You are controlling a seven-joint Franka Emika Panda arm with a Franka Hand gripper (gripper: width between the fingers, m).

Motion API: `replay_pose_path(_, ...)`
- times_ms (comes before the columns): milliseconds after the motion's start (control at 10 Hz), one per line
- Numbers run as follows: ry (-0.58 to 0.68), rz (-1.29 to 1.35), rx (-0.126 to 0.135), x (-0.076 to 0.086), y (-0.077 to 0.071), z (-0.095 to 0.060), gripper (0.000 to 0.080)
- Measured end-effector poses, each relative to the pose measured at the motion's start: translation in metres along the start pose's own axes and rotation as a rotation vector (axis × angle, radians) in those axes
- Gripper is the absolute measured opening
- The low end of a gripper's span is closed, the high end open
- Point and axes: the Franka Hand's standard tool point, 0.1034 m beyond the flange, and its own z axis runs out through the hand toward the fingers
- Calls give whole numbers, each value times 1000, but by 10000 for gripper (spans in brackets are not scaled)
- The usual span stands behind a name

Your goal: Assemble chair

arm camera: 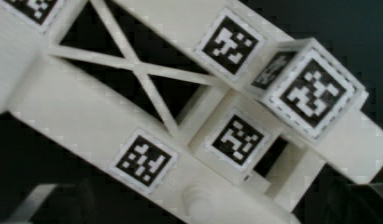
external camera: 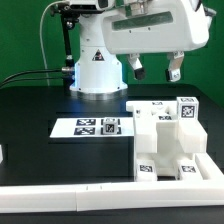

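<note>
The white chair parts (external camera: 165, 140) lie bunched together at the exterior view's right, each carrying black-and-white tags. One upright piece (external camera: 187, 110) stands at the far end of the bunch. My gripper (external camera: 153, 70) hangs high above these parts, its two dark fingers wide apart with nothing between them. The wrist view looks down on the same parts: a cross-braced frame piece (arm camera: 126, 65), a tagged block end (arm camera: 316, 90) and a tagged bar (arm camera: 188, 150). A blurred white shape shows at the left edge of that view; I cannot tell what it is.
The marker board (external camera: 95, 127) lies flat on the black table in front of the robot's white base (external camera: 97, 65). A long white rail (external camera: 60, 200) runs along the table's near edge. Cables hang at the exterior view's left.
</note>
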Motion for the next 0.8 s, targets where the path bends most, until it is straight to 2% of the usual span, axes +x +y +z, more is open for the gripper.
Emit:
replay_pose_path(200, 0, -153, -1, 1, 2, 0, 649)
replay_pose_path(300, 8, -292, 1, 5, 15, 2, 649)
replay_pose_path(400, 0, -406, -8, 6, 32, 2, 649)
replay_pose_path(500, -20, -526, -17, 5, 39, 1, 649)
replay_pose_path(600, -16, -600, -19, 6, 37, -3, 649)
replay_pose_path(800, -19, -729, -22, 6, 39, -1, 649)
